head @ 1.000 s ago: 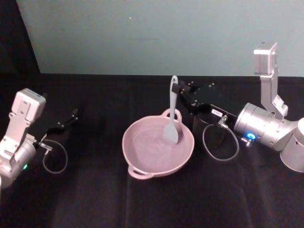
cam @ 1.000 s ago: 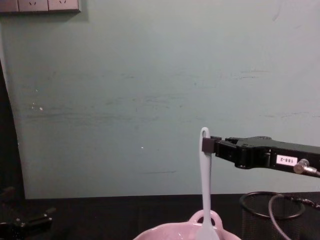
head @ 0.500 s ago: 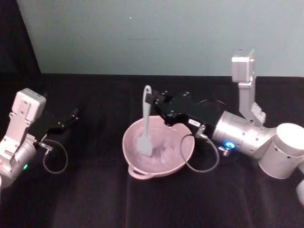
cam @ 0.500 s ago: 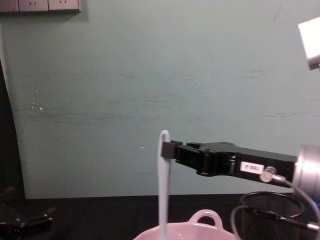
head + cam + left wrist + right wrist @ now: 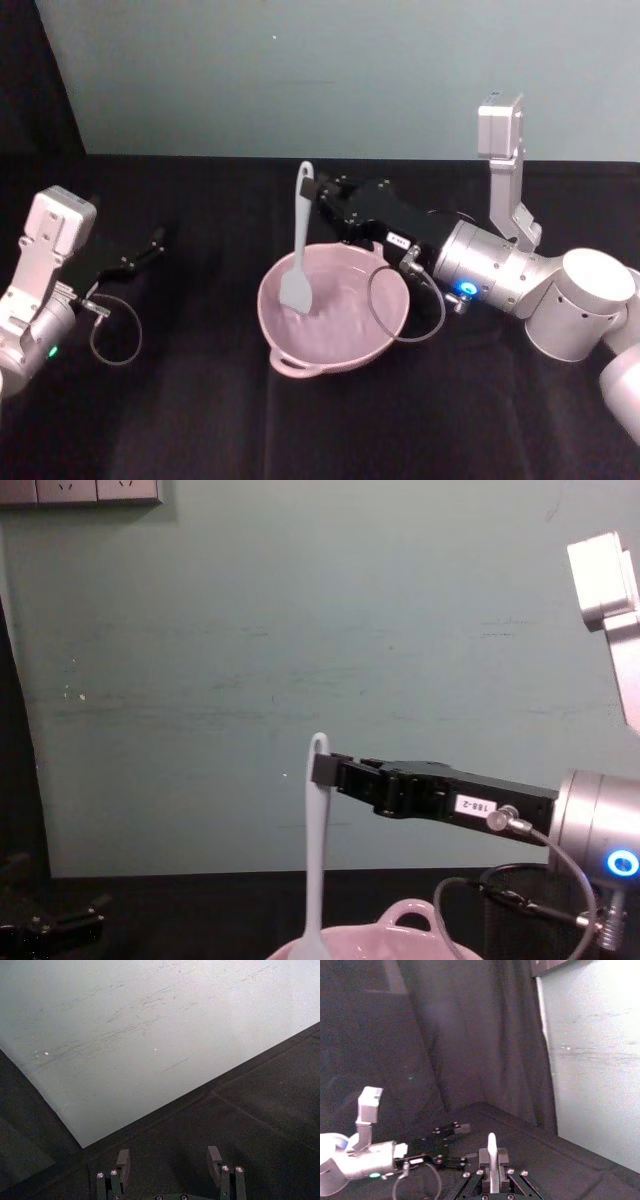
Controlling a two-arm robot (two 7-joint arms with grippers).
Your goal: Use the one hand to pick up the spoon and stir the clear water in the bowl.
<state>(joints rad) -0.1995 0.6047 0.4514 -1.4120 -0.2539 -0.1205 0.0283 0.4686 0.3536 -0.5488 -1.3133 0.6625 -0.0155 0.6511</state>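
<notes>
The right hand (image 5: 318, 190) is a long black box with a small white number label (image 5: 469, 805). Its silver cylindrical wrist (image 5: 490, 275) carries a blue light (image 5: 468, 290), and a grey cable (image 5: 371, 297) loops beside that wrist. The left hand (image 5: 152, 243) is black too.

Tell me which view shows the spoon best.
The head view: the whole spoon shows, its handle in the right end effector, its head down in the bowl. The chest view shows the spoon from the side, head cut off. The right wrist view shows the spoon as a handle tip between the fingers.
</notes>
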